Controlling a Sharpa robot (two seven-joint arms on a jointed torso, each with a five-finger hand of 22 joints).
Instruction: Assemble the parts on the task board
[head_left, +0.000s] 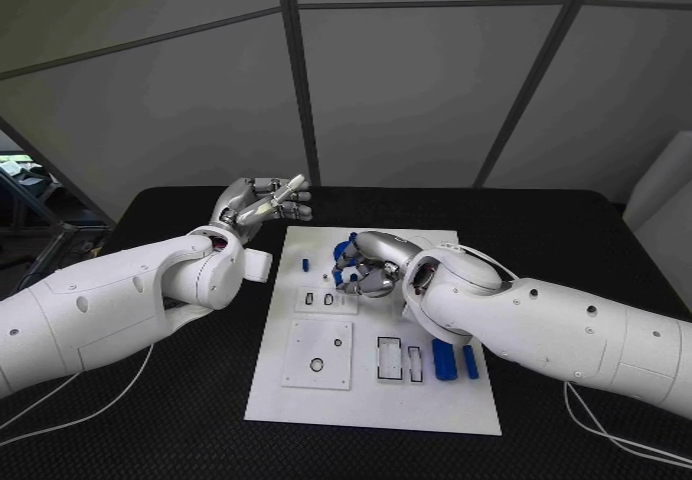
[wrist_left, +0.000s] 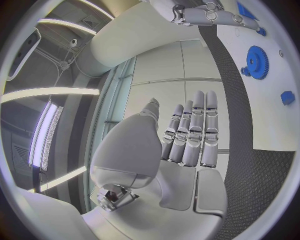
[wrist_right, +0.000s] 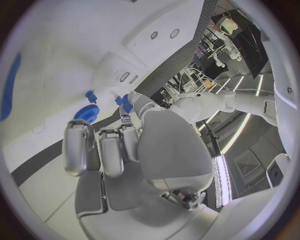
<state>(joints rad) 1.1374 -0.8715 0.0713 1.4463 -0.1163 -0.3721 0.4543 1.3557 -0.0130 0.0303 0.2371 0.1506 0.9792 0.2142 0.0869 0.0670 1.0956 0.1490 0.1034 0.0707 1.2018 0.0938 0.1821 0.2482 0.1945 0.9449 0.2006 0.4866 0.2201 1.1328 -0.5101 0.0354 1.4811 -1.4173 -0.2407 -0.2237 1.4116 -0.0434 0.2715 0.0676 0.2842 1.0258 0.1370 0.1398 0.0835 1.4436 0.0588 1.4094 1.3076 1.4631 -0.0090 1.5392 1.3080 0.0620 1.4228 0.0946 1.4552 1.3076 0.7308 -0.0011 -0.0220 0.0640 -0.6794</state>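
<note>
The white task board (head_left: 375, 400) lies in the middle of the black table. A blue gear (head_left: 346, 246) (wrist_left: 256, 61) (wrist_right: 86, 113) stands near its far edge, with a small blue peg (head_left: 306, 265) (wrist_left: 287, 97) beside it. My right hand (head_left: 371, 272) (wrist_right: 103, 150) hovers low over the board just in front of the gear, most fingers curled in, and pinches a small blue part (head_left: 339, 274) (wrist_right: 124, 103) at its fingertips. My left hand (head_left: 267, 205) (wrist_left: 187, 145) is raised off the board's far left corner, fingers straight and holding nothing.
Two blue bars (head_left: 454, 360) lie on the board's right side beside two narrow rectangular slots (head_left: 400, 360). A square plate with a round hole (head_left: 319, 354) and a small plate with two slots (head_left: 327, 299) sit on the board's left half. Black table surrounds the board.
</note>
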